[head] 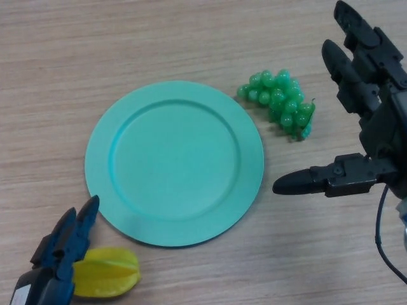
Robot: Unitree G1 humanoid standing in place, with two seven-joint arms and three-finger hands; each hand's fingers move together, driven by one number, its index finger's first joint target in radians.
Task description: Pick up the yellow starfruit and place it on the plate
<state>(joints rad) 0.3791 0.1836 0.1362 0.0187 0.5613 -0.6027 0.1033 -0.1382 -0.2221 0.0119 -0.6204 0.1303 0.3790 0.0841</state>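
Note:
The yellow starfruit [109, 272] lies on the wooden table at the bottom left, just below the rim of the teal plate [174, 162], which holds nothing. My left hand [63, 244] comes in at the bottom left corner, its straight fingers over the starfruit's left end and partly hiding it; whether it touches the fruit is unclear. At the right edge my right hand [362, 114] hovers open, fingers spread upward and thumb pointing left toward the plate.
A bunch of green grapes [280, 101] lies to the upper right of the plate, between it and my right hand. The wooden table [127, 44] stretches beyond the plate to the back and left.

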